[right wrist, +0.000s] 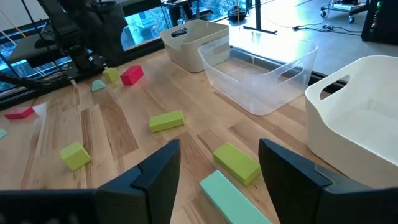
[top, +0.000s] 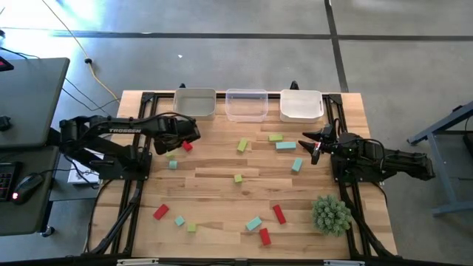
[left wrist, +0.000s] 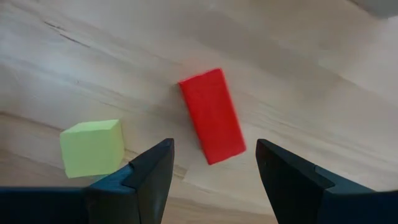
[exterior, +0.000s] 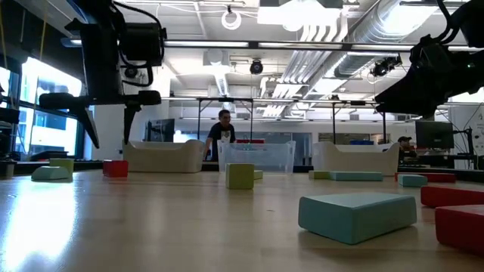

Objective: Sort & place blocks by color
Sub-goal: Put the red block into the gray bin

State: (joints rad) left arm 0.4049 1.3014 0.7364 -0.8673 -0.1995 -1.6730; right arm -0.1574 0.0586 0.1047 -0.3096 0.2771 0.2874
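Two grippers open; left gripper [left wrist: 212,171] above red block [left wrist: 212,116], clear of table edge [top: 127,125].

The blocks [top: 255,222] lie scattered flat and apart on the table [top: 214,177], in red, yellow-green and teal, some cubes and some longer bars. A red bar [left wrist: 211,115] lies beside a yellow-green cube [left wrist: 91,147] near the left side, with a small teal block [top: 173,165] close by; yellow-green and teal bars cluster toward the right around a teal bar [top: 286,145]. Along the near edge, three red bars, including one [top: 160,213] at the left, alternate with teal and yellow-green pieces.
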